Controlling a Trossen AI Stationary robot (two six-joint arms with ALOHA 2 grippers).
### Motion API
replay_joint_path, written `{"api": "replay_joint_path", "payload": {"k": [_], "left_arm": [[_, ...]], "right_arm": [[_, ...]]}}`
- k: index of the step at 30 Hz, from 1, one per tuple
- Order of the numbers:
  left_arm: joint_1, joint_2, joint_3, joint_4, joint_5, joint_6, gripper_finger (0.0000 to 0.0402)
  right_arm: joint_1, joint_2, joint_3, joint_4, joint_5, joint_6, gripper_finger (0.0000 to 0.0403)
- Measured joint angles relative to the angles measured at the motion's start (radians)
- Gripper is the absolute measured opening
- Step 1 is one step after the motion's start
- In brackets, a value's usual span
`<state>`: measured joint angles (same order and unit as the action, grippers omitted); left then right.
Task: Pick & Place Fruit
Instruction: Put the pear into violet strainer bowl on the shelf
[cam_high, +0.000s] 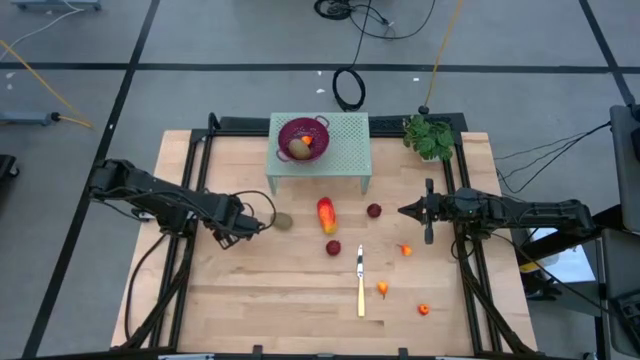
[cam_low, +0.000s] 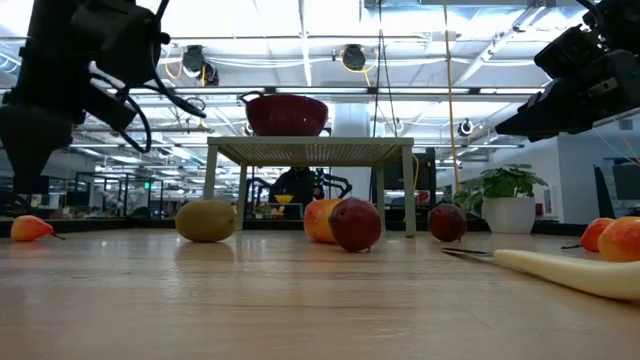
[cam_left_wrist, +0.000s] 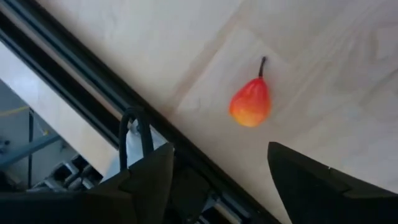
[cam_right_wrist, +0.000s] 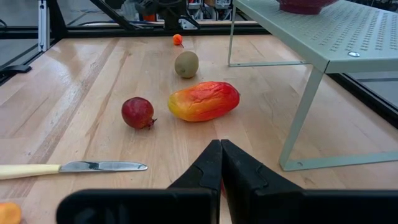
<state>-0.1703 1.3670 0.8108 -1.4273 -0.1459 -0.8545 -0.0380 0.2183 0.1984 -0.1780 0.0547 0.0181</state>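
Fruit: red-orange pear (cam_high: 284, 221) on table (cam_high: 250, 300) just before left gripper (cam_high: 258, 222), fingers apart w/ nothing held; approach step; next needs lowering and closing round it; right gripper (cam_high: 404, 211) shut, idle.

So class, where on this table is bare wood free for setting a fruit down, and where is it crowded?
Free: the near left corner of the table, left of the knife. Crowded: the middle, between mango, two pomegranates and the rack.
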Motion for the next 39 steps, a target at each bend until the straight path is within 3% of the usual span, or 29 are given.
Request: {"api": "replay_joint_path", "payload": {"k": [4, 10, 21, 26, 35, 39], "left_arm": [[0.001, 0.0, 0.002, 0.012, 0.01, 0.051, 0.027], [0.025, 0.0, 0.002, 0.018, 0.115, 0.138, 0.0271], [0.186, 0.0, 0.017, 0.078, 0.181, 0.203, 0.0271], [0.26, 0.005, 0.018, 0.212, 0.233, 0.203, 0.0271], [0.367, 0.029, 0.018, 0.18, 0.231, 0.187, 0.0271], [0.406, 0.029, 0.018, 0.177, 0.298, 0.127, 0.0271]], "right_arm": [[0.0, 0.0, 0.0, 0.0, 0.002, 0.002, 0.0004], [0.0, 0.0, 0.0, 0.0, 0.002, 0.05, 0.0004], [0.0, 0.0, 0.0, 0.0, 0.004, 0.049, 0.0004], [0.0, 0.0, 0.0, 0.0, 0.004, 0.049, 0.0004], [0.0, 0.0, 0.0, 0.0, 0.004, 0.049, 0.0004], [0.0, 0.0, 0.0, 0.0, 0.004, 0.049, 0.0004]]}}
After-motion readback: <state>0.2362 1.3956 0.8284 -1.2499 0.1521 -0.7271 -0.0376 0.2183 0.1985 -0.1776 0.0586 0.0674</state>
